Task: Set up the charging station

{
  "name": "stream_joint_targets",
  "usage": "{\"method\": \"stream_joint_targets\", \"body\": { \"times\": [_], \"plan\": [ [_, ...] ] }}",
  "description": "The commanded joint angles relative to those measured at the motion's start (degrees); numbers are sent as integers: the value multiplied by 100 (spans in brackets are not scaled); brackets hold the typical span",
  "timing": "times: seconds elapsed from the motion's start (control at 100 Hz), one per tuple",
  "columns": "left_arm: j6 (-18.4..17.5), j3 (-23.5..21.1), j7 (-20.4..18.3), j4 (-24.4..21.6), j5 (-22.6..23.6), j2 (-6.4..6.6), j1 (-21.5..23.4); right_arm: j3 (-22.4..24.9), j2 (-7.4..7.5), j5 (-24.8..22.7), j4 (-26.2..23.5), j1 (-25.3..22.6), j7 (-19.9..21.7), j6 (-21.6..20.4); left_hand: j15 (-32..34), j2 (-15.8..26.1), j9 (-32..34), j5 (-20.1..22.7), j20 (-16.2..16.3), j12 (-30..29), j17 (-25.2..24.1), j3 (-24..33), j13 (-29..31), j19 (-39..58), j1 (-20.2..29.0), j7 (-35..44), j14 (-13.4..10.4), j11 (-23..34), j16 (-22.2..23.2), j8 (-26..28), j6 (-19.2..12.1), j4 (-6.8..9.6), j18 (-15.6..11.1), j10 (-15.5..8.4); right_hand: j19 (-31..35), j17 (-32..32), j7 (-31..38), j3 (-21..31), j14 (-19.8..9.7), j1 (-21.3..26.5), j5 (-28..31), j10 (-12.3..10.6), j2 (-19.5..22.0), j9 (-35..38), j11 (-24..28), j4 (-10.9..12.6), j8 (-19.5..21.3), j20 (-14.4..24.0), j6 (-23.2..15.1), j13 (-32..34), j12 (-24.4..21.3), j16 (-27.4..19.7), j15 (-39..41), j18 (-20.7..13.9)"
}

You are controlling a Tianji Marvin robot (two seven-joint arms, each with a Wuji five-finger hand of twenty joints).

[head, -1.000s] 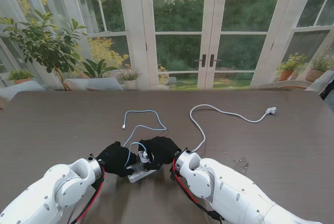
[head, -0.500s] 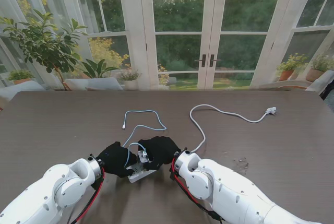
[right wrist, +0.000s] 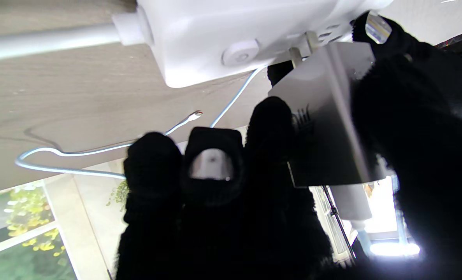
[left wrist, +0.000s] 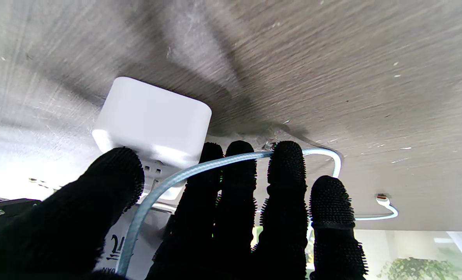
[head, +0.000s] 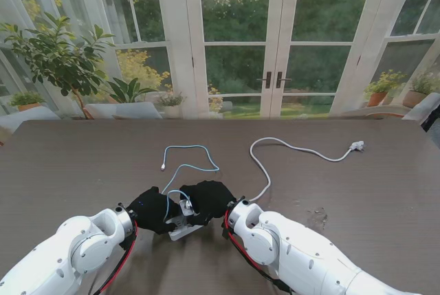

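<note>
The power strip (head: 184, 229) lies flat on the table (head: 357, 185), close to me and between my two hands, its long axis running from near-left to far-right in the stand view. Its white cord (head: 289, 148) leaves the far-right end and trails away to a plug (head: 356, 146) well apart on my right. The socket face points up toward the charger block (right wrist: 324, 116), whose prongs (right wrist: 301, 48) sit at the socket slots; in the right wrist view bare metal shows, so I judge the block not fully seated. The coming push therefore runs straight down, across the strip's long axis. My right hand (head: 210, 199) is closed on the charger block from the side and is the nearer hand to the socket. My left hand (head: 152, 209) rests its fingertips (left wrist: 116, 171) against the strip's end, bracing it, with the blue cable (head: 189, 166) draped over the fingers and looping away from me.
</note>
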Motion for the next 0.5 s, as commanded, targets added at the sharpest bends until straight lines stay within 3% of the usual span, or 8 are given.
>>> {"method": "stream_joint_targets", "body": {
  "times": [0.0, 0.49],
  "plan": [
    [-13, 56, -221, 159, 75, 28, 149, -24, -40, -35, 5, -16, 54, -15, -73, -579, -137, -78, 103, -59, -138, -312, -107, -92, 104, -64, 85, -28, -64, -41, 90, 210, 99, 44, 248, 72, 1183, 1086, -136, 492, 911, -177, 862, 23, 61, 335, 640, -7, -2698, 222, 23, -3712, 168, -234],
    [-60, 21, -252, 132, 146, 42, 169, -46, 16, -153, -63, 60, 146, 97, -135, -601, -209, -92, 110, -156, -180, -324, -168, -142, 85, -368, 94, -112, -93, -141, 186, 203, 101, 81, 243, 70, 1182, 1059, -164, 492, 902, -182, 887, 13, 67, 334, 644, -11, -2698, 224, 24, -3718, 154, -243]
  ]
}}
